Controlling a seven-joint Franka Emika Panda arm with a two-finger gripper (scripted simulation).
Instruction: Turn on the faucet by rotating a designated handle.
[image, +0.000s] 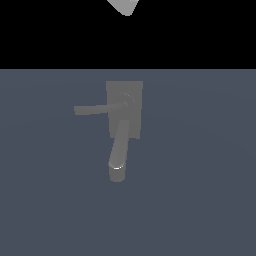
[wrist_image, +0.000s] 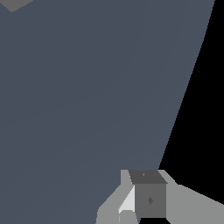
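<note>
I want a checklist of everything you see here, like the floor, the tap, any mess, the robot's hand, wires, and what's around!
Surface: plain blue-grey floor, bare where seen.
Job's things: grey faucet on a flat base plate; thick spout curves toward the camera; thin handle points to the exterior view's left.
Clutter: nothing seen.
Grippers: gripper partly shown in the wrist view, far from the faucet; open or shut unclear.
Cables: nothing seen.
Surroundings: black background; a pale robot part at the exterior view's top edge.

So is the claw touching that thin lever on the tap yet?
Apart. In the exterior view the lever juts from the tap with nothing near it, only a bit of the arm at the top edge. The wrist view shows the claw over bare floor.
</note>
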